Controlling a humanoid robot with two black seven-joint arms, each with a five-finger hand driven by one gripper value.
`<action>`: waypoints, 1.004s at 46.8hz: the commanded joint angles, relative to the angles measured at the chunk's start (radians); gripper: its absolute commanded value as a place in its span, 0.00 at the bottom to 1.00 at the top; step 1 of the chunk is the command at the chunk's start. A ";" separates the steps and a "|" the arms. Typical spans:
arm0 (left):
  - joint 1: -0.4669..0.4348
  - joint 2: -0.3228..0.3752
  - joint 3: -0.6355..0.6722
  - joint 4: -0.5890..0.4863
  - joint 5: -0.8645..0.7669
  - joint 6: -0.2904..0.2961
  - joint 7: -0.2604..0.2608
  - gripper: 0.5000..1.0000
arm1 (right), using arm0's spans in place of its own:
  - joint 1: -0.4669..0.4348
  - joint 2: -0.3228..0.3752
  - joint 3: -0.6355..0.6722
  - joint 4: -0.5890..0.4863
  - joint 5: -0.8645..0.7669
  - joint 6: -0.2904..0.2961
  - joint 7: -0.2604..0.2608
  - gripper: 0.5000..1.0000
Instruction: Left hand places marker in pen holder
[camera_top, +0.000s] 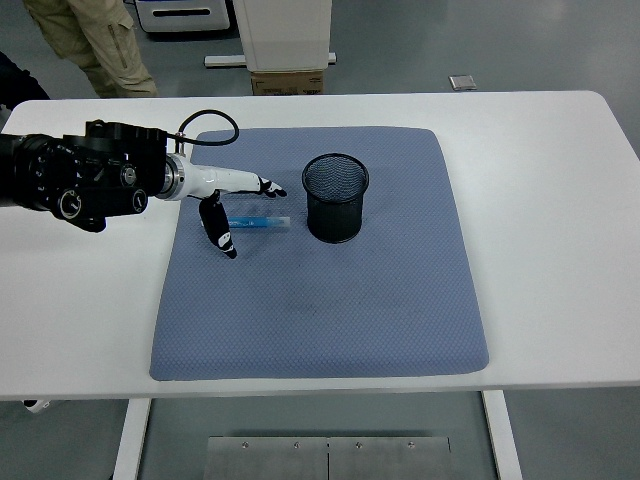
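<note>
My fingers (262, 186) are spread and hold nothing, thumb hanging down on the near side. The marker (258, 222) lies flat on the blue mat (320, 300) in the gap between thumb and fingers, its long axis running left-right toward the pen holder (335, 197), which stands just past its right end. My left hand (232, 200) works alone.

No readable text anywhere. The blue marker (258, 222) carries white print along its barrel, too small and blurred to read. Nothing legible on the pen holder (335, 197).
</note>
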 joint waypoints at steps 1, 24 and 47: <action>-0.004 -0.001 0.000 -0.001 0.000 -0.008 0.000 1.00 | 0.000 0.000 0.000 0.001 0.000 0.000 0.000 1.00; -0.001 -0.012 0.031 0.002 0.003 -0.011 0.003 0.72 | 0.000 0.000 0.000 0.001 0.000 0.000 0.000 1.00; 0.002 -0.024 0.052 0.011 0.003 0.003 0.026 0.52 | 0.000 0.000 0.000 -0.001 0.000 0.000 0.000 1.00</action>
